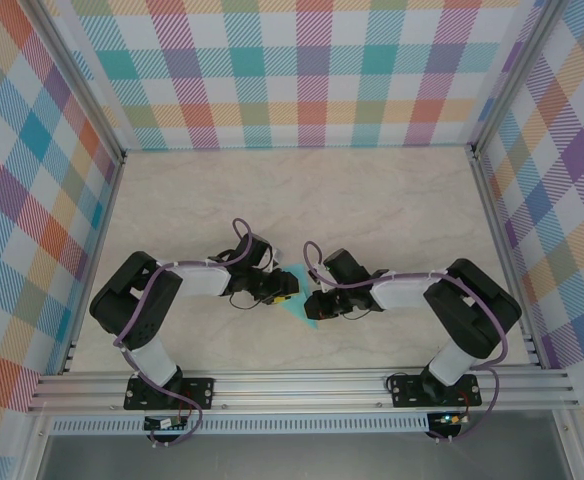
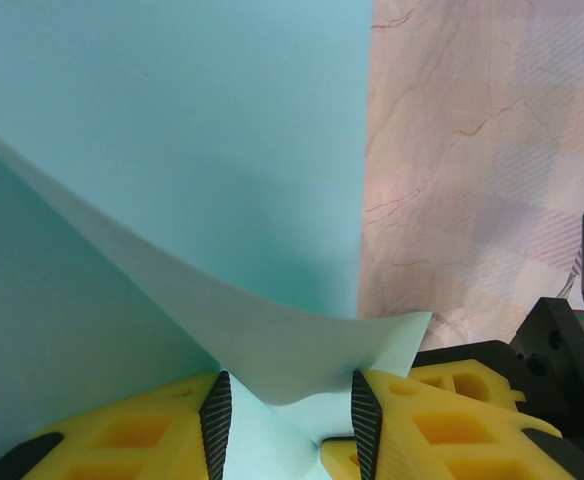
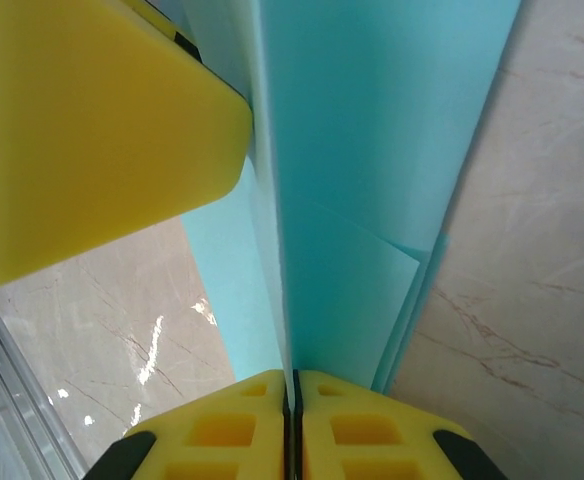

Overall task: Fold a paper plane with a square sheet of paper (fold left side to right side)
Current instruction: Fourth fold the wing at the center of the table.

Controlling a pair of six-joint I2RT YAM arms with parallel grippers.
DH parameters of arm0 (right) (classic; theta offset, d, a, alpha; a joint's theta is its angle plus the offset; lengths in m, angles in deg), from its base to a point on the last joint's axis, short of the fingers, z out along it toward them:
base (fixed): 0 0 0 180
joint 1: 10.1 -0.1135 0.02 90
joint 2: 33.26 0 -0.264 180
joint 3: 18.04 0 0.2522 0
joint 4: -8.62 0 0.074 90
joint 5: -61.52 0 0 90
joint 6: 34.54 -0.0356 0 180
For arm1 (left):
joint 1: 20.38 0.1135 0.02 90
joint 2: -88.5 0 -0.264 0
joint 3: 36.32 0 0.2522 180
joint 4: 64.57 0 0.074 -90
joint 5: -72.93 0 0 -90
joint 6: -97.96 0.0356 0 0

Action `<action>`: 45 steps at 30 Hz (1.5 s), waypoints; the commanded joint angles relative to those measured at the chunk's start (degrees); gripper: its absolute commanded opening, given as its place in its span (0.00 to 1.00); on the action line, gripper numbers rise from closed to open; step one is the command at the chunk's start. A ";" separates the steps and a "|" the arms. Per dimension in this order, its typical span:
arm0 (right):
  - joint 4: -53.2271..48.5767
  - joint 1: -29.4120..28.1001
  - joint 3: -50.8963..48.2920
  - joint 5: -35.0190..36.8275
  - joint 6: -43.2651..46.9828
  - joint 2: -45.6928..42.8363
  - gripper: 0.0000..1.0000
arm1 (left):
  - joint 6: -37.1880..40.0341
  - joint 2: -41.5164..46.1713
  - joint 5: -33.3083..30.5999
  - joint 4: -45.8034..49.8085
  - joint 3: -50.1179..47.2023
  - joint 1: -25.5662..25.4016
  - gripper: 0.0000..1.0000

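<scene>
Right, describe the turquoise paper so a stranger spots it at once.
Look at the pale marbled tabletop inside the multicoloured plaid walls. Near its front, the black left arm and black right arm meet over a thin light-turquoise sheet of paper. It alone is plain turquoise, without checks.

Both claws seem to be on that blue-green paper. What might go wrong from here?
The right gripper pinches the turquoise paper by its thin edge, so a sideways tug might tear it or let it slip out. A loose flap curls up between the parted fingers of the left gripper; closing there could press a crooked crease.
</scene>
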 commanded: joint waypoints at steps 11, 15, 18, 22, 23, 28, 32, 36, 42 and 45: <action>-1.07 0.13 -1.41 -0.29 -0.56 2.33 0.11 | 2.24 3.05 -2.79 6.74 1.62 -0.62 0.32; -0.99 0.34 -1.49 0.02 -0.91 2.24 0.11 | 2.28 4.67 -2.89 8.98 2.38 -0.65 0.36; -1.09 0.44 -1.48 0.11 -1.33 2.28 0.11 | 1.30 4.81 -2.98 9.81 2.16 -0.66 0.38; -0.49 0.52 -1.52 -0.50 -1.98 2.31 0.11 | -0.77 4.95 -2.83 6.99 0.47 -0.98 0.40; -0.29 0.53 -1.49 -0.51 -2.06 2.42 0.11 | -1.04 4.72 -2.62 6.22 0.29 -1.04 0.40; 0.08 0.53 -1.56 -1.03 -2.36 2.94 0.11 | -2.65 2.98 -1.74 2.47 0.06 -1.38 0.42; 0.26 0.51 -1.57 -1.21 -2.43 3.20 0.11 | -2.67 1.94 -1.87 2.28 0.46 -1.56 0.42; 0.13 0.53 -1.59 -1.12 -2.38 3.21 0.11 | -2.57 1.22 -2.21 2.43 0.24 -1.61 0.40; 0.12 0.48 -1.58 -1.03 -2.42 3.21 0.12 | -1.81 1.10 -3.58 3.39 -0.65 -1.62 0.35; 0.17 0.53 -1.59 -1.11 -2.40 3.24 0.13 | -1.81 1.09 -4.16 3.42 -1.08 -1.62 0.35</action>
